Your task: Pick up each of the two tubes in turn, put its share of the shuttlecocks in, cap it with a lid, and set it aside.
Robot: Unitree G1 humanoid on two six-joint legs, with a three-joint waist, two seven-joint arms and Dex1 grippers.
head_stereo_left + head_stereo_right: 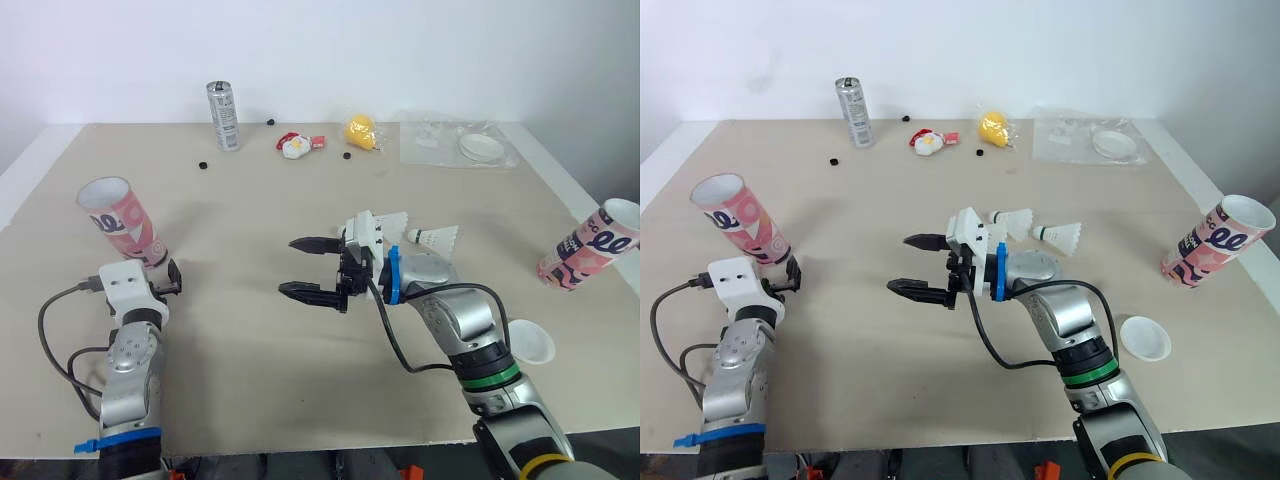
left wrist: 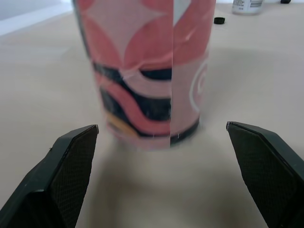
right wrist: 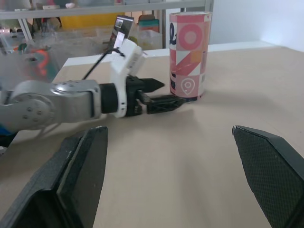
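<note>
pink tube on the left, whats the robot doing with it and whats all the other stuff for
The left gripper is open at the base of the pink patterned cardboard tube, lined up to grasp it but not closed. The right gripper hangs open over the beige table, holding nothing. Two white feathered shuttlecocks lie beside it, a round white lid sits front right, and a second pink tube stands uncapped at far right.

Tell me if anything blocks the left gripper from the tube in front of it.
Nothing visible does. The left gripper is open, the tube stands upright just ahead of it, and only bare table lies between them.
</note>
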